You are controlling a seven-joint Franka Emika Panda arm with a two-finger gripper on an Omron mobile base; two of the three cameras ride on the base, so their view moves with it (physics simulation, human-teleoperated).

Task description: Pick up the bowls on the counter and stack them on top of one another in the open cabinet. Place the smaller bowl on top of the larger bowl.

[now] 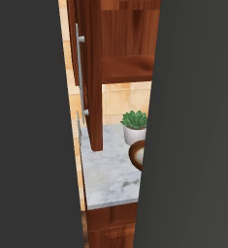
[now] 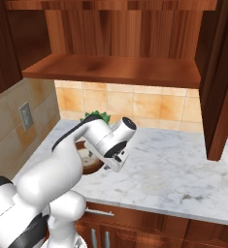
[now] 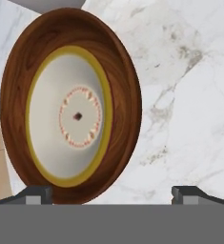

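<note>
On the marble counter (image 2: 183, 169), near its back corner, a dark brown bowl (image 3: 70, 102) with a cream inside, a yellow ring round that inside and a small red-dotted circle at the centre; seen from the hand camera directly below the gripper (image 3: 111, 194), with the two finger tips (image 3: 35, 194) set wide apart, one over the bowl's near rim, the other over bare marble; nothing held between them. From the left base camera, just a brown-rimmed slice of the same bowl (image 1: 137, 156), sitting just beside the white pot with a green succulent (image 1: 134, 127). From the right base camera, mostly hidden behind the white arm, brown rim peeking out at the wrist (image 2: 89, 164), succulent leaves just behind. Above, against the tan tile wall, the open cabinet (image 2: 115, 70), reddish-brown, its wooden shelf bare where visible; door (image 1: 89, 72) swung outward, long silver bar handle (image 1: 80, 72) along its edge.
</note>
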